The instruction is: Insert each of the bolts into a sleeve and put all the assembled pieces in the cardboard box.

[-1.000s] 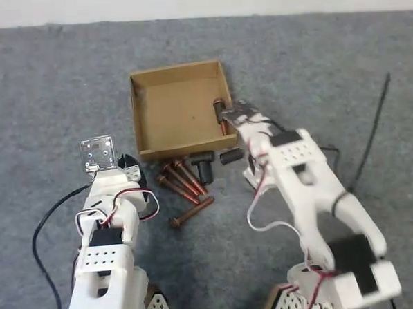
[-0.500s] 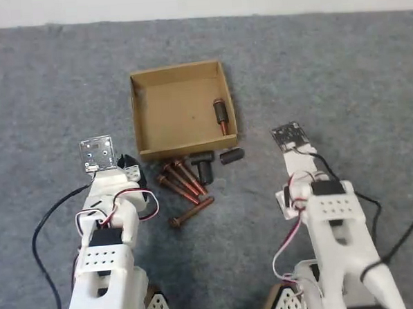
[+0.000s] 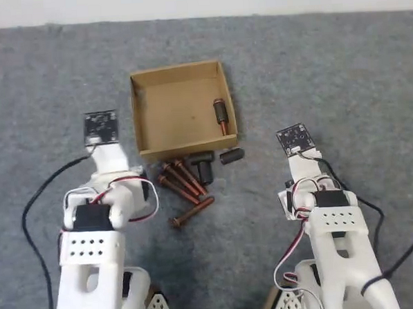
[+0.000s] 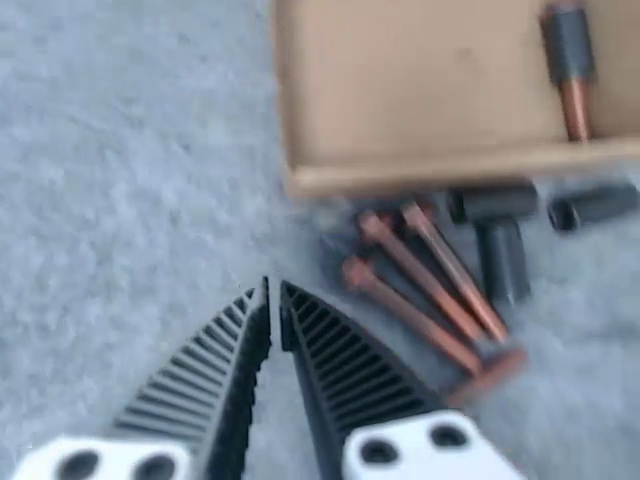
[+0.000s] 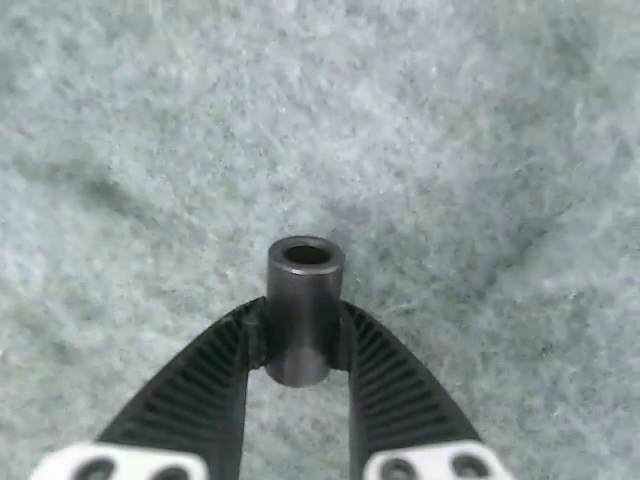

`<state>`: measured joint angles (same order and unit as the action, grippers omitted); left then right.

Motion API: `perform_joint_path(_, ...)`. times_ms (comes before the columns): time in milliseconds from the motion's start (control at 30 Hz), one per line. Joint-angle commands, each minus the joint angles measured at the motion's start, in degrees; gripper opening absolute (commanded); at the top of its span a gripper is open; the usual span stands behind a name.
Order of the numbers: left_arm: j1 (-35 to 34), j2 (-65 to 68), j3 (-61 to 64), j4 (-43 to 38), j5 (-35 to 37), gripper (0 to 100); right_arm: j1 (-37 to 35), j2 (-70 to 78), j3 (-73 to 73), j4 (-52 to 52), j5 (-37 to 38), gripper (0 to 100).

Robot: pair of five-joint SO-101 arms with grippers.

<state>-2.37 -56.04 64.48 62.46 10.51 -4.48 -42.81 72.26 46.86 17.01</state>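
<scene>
**Task status.** One assembled piece (image 3: 222,115), a bolt seated in a sleeve, is found inside the cardboard box (image 3: 176,104), lying against its wall on the right arm's side. This is judged to be the only completed unit.

A cluster of loose bolts (image 3: 182,180) is seen on the bench just in front of the box, with one further bolt (image 3: 192,211) lying apart, nearer the arms. Three loose sleeves (image 3: 204,171) are seen beside the cluster, close to the box's front wall. None of these parts has yet been mated or boxed.

**Right hand.** A fourth sleeve (image 5: 305,285) is pinched between the fingers of the right hand (image 5: 300,315), bore facing up toward the wrist camera, above bare bench surface well apart from the box. A bolt has yet to be inserted into it.

**Left hand.** The left hand (image 4: 274,290) is held above the bench, near the bolt cluster. Its fingers are pressed almost together, and nothing is gripped.

**Surface and room.** The bench (image 3: 341,71) is covered in grey, carpet-like material. A pale wall strip (image 3: 198,2) is seen along the far edge. Black cables (image 3: 31,226) are trailed beside both arm bases.
</scene>
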Motion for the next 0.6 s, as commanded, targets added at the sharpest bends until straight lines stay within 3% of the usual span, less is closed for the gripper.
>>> perform_joint_path(0,6.95,-1.67,-3.91,3.52,-0.44,1,0.66,-2.24,-0.44,-0.84,0.00,0.6)
perform_joint_path(167,17.85,-1.58,-0.22,2.11,0.00,1,0.66,-2.24,-0.44,-0.84,0.00,0.6)
perform_joint_path(300,25.23,-1.58,3.56,0.18,5.36,1,0.66,-2.24,-0.44,-0.84,0.00,0.6)
perform_joint_path(567,27.87,2.99,6.02,0.62,5.71,1,0.57,-2.24,-0.44,-0.92,0.00,0.6)
